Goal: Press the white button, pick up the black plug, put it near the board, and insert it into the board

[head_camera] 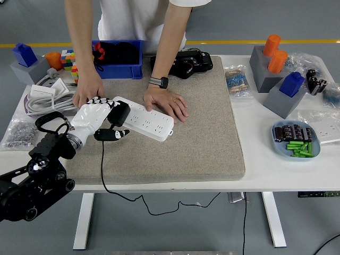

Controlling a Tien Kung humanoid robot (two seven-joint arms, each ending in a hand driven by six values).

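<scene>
A white power strip [146,118] lies slantwise on the grey felt mat [202,133]. The black plug [119,113] sits at the strip's left end with its black cord [102,164] trailing off the table's front edge. My left hand [104,120], white with black-tipped fingers, is curled around the plug, thumb below it. A person at the far side presses one hand [87,91] on the strip's left end and the other hand [167,103] on its right half. My right arm is out of sight.
A blue bin [118,58] and a black device [186,62] stand behind the mat. White cables [45,98] and coloured blocks [24,56] lie at the left. Grey blocks with orange and blue tops [276,69] and a dish of small parts [295,139] sit on the right.
</scene>
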